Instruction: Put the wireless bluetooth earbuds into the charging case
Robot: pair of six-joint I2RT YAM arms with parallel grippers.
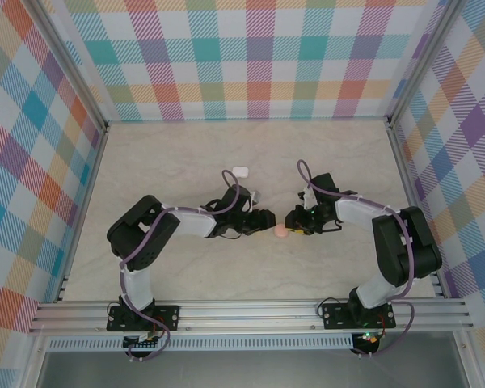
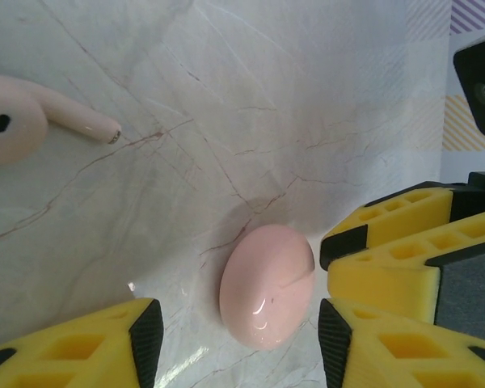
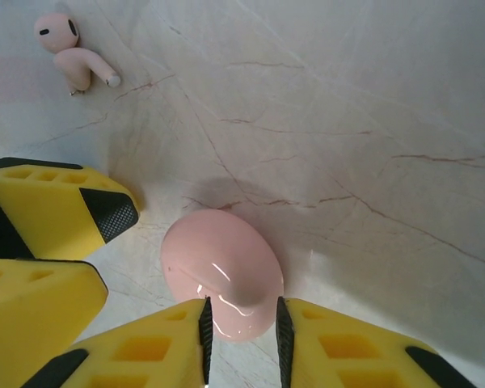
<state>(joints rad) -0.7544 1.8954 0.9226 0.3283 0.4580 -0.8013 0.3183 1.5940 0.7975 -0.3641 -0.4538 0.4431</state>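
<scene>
Here, smooth stemmed earbud [image 2: 14, 123] on veined marble [image 2: 226, 97].

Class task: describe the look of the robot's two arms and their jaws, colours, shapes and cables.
Both the left arm and right arm have white links, bulky black joints and looping purple cables. The jaws are yellow wedges with moulded hollows, tipped by black textured pads.

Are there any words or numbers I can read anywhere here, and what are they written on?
There are none to read.
The glossy pink case is plain, with no brand or label.
The earbud shows just a dark oval spot, not a letter.
The yellow fingers carry no marks.
</scene>
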